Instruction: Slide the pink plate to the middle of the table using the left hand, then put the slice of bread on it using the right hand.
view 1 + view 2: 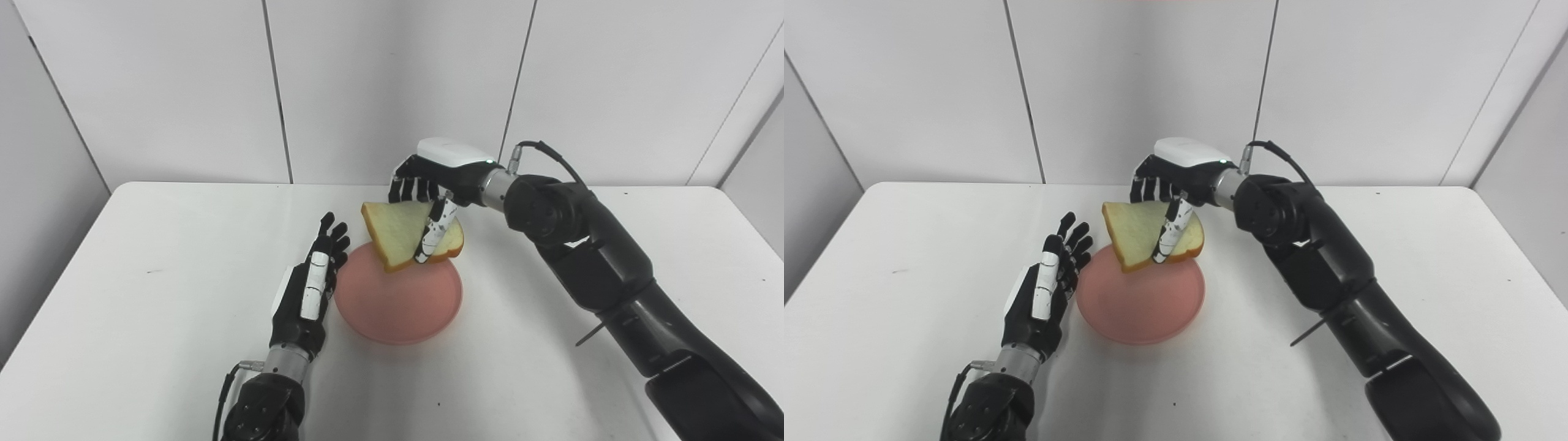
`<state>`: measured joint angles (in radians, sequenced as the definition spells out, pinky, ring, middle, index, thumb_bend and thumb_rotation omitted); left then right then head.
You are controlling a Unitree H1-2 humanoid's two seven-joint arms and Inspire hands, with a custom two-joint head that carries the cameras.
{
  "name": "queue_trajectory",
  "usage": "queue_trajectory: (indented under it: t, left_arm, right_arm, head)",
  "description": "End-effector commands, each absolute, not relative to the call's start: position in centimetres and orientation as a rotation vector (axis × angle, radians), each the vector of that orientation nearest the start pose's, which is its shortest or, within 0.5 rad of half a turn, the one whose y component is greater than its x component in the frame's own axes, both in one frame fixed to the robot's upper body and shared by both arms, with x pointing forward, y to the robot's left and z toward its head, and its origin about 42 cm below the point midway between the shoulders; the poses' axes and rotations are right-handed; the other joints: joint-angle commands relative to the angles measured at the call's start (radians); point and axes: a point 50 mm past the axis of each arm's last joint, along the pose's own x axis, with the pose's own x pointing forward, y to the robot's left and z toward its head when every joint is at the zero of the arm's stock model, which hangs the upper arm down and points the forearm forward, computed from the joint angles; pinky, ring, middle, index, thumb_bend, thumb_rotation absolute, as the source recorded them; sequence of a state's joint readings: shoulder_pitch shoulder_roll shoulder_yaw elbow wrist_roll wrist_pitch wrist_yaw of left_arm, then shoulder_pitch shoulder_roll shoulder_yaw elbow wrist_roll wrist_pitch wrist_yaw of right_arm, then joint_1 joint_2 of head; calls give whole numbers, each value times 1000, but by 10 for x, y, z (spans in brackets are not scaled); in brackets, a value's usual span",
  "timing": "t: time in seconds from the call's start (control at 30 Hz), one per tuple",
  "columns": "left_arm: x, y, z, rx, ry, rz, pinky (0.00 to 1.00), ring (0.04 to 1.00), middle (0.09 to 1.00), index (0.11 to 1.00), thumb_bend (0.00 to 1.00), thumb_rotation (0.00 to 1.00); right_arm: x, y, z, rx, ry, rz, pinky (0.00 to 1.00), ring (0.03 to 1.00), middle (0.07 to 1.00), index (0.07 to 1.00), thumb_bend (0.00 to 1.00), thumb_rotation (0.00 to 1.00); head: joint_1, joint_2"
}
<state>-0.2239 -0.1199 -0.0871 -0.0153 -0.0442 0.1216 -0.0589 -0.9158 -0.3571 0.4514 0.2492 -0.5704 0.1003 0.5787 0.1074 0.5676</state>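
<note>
The pink plate (398,303) lies near the middle of the white table (153,275). My right hand (438,184) is shut on the slice of bread (398,236), thumb across its front face, fingers behind. It holds the slice tilted above the plate's far edge. The bread also shows in the right eye view (1139,236). My left hand (309,288) is open, fingers stretched forward, lying right beside the plate's left rim; I cannot tell if it touches. It holds nothing.
White wall panels stand behind the table's far edge. The right arm (600,263) reaches in across the table's right side. Bare table surface lies to the left and right of the plate.
</note>
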Motion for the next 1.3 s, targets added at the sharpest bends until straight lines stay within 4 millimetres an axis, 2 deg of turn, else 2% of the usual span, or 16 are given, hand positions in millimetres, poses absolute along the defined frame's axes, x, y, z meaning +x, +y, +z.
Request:
queue_trajectory:
  t: [0.0,0.17,0.2,0.33,0.43,0.7,0.83,1.1,1.13,1.17,1.23,1.27]
  left_arm:
    - [352,118,191,-164,-210,-238,984,972,978,990,800,980]
    - [351,118,193,-157,-221,-235,987,976,981,993,789,984]
    - [351,118,193,-157,-222,-234,985,974,978,990,794,980]
    - [351,118,195,-148,-224,-235,984,971,976,986,798,985]
    - [351,119,196,-142,-229,-227,982,969,975,982,806,989]
    - [352,124,198,-136,-254,-201,985,975,980,987,830,968]
    - [354,124,198,-133,-262,-189,978,965,971,982,850,961]
    - [353,124,198,-127,-255,-196,978,970,978,988,840,965]
    - [353,125,198,-126,-255,-196,979,972,979,989,841,966]
    - [353,125,198,-127,-255,-194,976,970,977,987,842,962]
    - [353,124,198,-129,-254,-191,973,968,975,985,844,955]
    - [353,124,198,-129,-253,-190,972,967,974,985,843,956]
  right_arm:
    - [486,-135,342,-1302,-369,667,435,392,497,539,512,0]
    - [486,-129,331,-1326,-335,675,491,414,519,509,516,0]
    - [487,-127,328,-1336,-333,686,440,396,509,526,514,0]
    - [487,-123,319,-1347,-310,711,372,379,486,540,512,0]
    - [487,-122,312,-1326,-294,735,363,377,476,547,511,0]
    - [485,-119,301,-1364,-266,765,407,400,493,534,514,0]
    - [486,-118,300,-1373,-273,767,396,394,485,539,514,0]
    - [484,-116,303,-1394,-256,794,478,424,504,515,517,0]
    - [483,-117,304,-1407,-247,798,521,513,502,502,523,0]
    - [482,-117,306,-1417,-240,800,564,592,617,636,667,53]
    - [481,-119,309,-1434,-234,796,587,635,681,722,746,97]
    - [480,-121,310,-1442,-231,791,626,698,754,798,780,180]
  head:
    - [1,4]
    - [4,11]
    - [4,11]
    - [4,17]
    - [5,19]
    - [6,23]
    - [6,22]
    - [2,24]
    - [2,24]
    - [1,23]
    - [1,23]
    - [0,21]
